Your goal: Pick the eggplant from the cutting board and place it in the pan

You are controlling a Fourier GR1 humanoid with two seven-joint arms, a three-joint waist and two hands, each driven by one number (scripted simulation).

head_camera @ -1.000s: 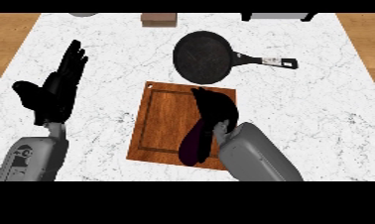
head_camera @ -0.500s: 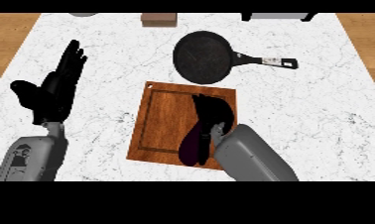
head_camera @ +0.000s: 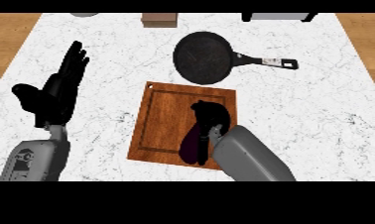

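While your right robot hand (head_camera: 211, 115) sits low over the cutting board (head_camera: 164, 119), log it as follows: black fingers bent down onto the upper end of the eggplant (head_camera: 195, 143), grey forearm coming in from the surface's near edge. The curl looks like a closing grasp, though the forearm hides part of the contact, so treat the hold as likely rather than proven.

Item, eggplant: dark purple, long, lying on the right half of the board, close to its right edge, pointing from near the middle of the near edge up and right toward the hand. It appears to rest on the wood, not lifted.

Item, cutting board: brown wood, near the middle of the surface, slightly turned.

Item, pan (head_camera: 204, 58): black, round, just beyond the board's far edge, handle pointing toward the surface's right edge. Nothing shows inside it.

Item, left robot hand (head_camera: 57, 89): released, fingers straight and up, resting near the surface's left edge, well apart from the board.

Item, far edge: a small brown block (head_camera: 159, 20) and partly cut-off objects.

Step in hand, by your reading: the pick, at the grasp stage. Next move calls for you to confirm the hold, raise the eggplant clear of the board, carry it the short way over the far edge, and lower it inside the pan's rim, away from the handle.
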